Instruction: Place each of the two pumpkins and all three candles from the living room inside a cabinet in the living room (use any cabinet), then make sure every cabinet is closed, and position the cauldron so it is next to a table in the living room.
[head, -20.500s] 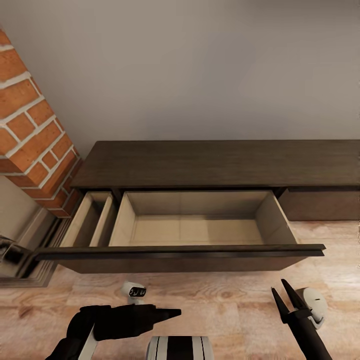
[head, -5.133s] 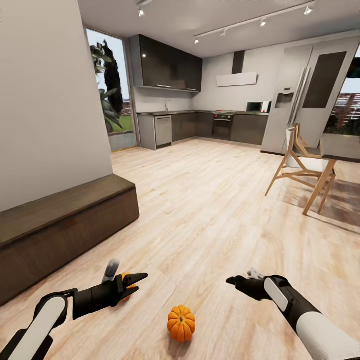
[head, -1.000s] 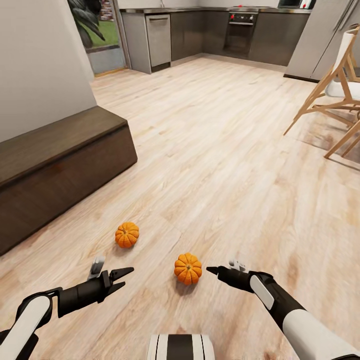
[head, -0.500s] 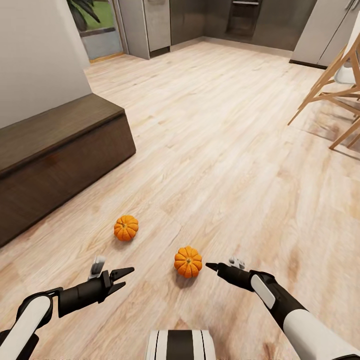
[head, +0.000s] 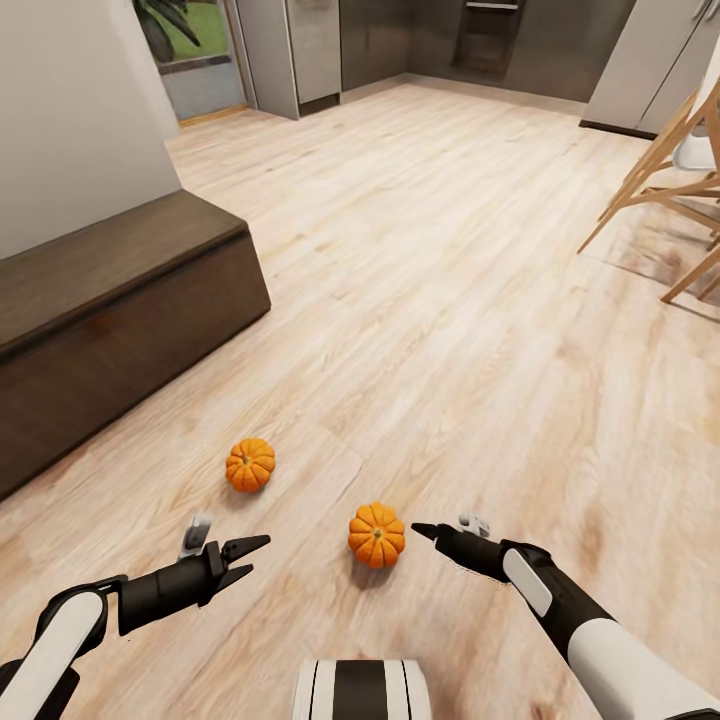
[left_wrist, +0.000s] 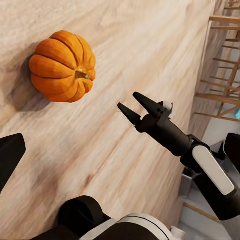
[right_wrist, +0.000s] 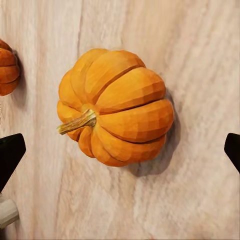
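Two orange ribbed pumpkins lie on the wooden floor. The nearer pumpkin (head: 377, 535) (right_wrist: 115, 127) (left_wrist: 62, 66) sits just ahead of my right gripper (head: 428, 531) (left_wrist: 131, 103), which is open and level with it. In the right wrist view its fingertips (right_wrist: 11, 152) stand wide on either side of the pumpkin without touching it. The second pumpkin (head: 250, 464) (right_wrist: 7, 70) lies farther left, ahead of my left gripper (head: 257, 556), which is open and holds nothing. The dark-brown cabinet (head: 120, 300) runs along the left wall, and the end in view is closed.
A pale wooden chair (head: 665, 185) stands at the far right. Dark kitchen units (head: 500, 40) and a glass door (head: 195, 50) line the far end. The white wall (head: 70, 110) rises behind the cabinet. My own base (head: 360, 690) is at the bottom of the head view.
The head view has shifted slightly, so both pumpkins sit a little lower in the picture. Both arms hold the same pose and stay open.
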